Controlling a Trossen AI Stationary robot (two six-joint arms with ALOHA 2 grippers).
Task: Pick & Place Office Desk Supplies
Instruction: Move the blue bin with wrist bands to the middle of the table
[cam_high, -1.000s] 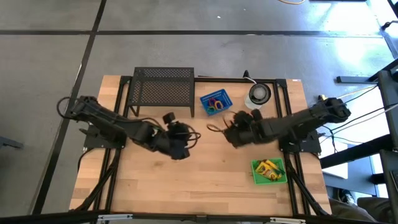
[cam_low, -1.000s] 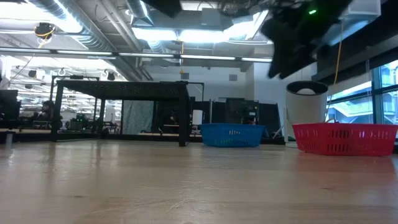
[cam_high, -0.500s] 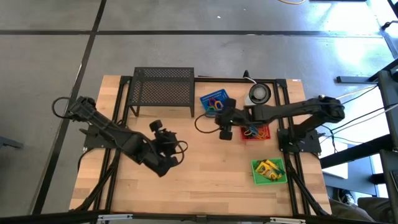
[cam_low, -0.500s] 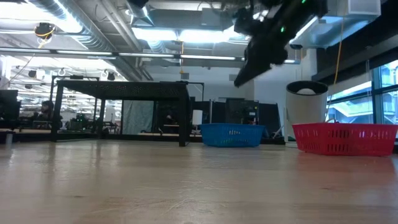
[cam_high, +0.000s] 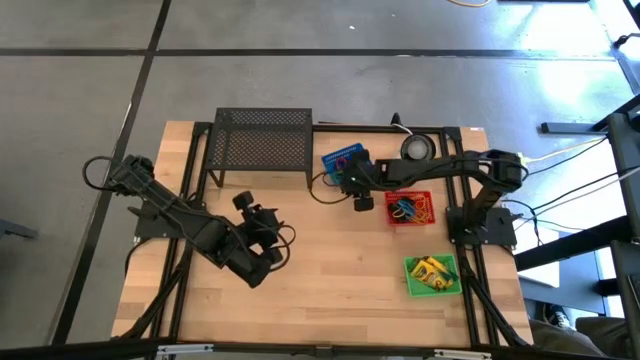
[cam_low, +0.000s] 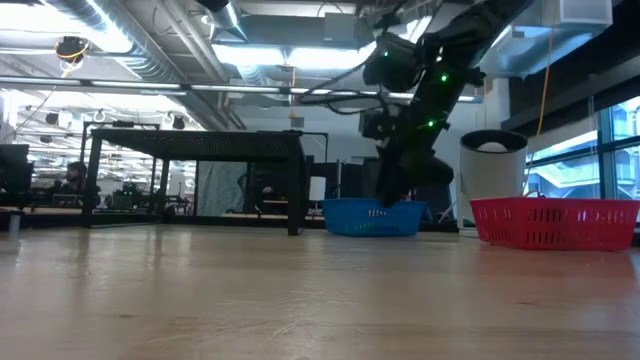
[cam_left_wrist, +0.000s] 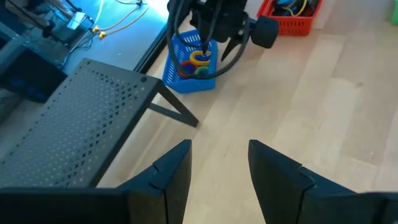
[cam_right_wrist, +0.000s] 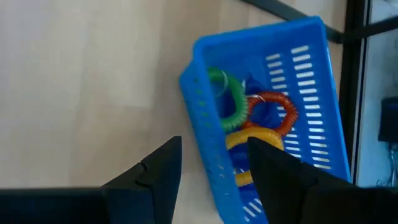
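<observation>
Hovering: right hand (cam_right_wrist: 208, 165) spread, empty, over blue basket (cam_right_wrist: 311, 118) rim; coiled rings (cam_right_wrist: 249, 118), perhaps bands, just beyond fingertips.

A robotics laboratory in an open industrial hall. A wooden desk (cam_high: 330, 280) on a black metal frame stood on a grey concrete floor (cam_high: 80, 100); exposed ceiling ducts (cam_low: 150, 45), strip lights (cam_low: 290, 55) and rows of equipment benches (cam_low: 60, 195) filled the background.

Blue basket (cam_left_wrist: 189, 78) beside mesh rack (cam_left_wrist: 68, 130)
</observation>
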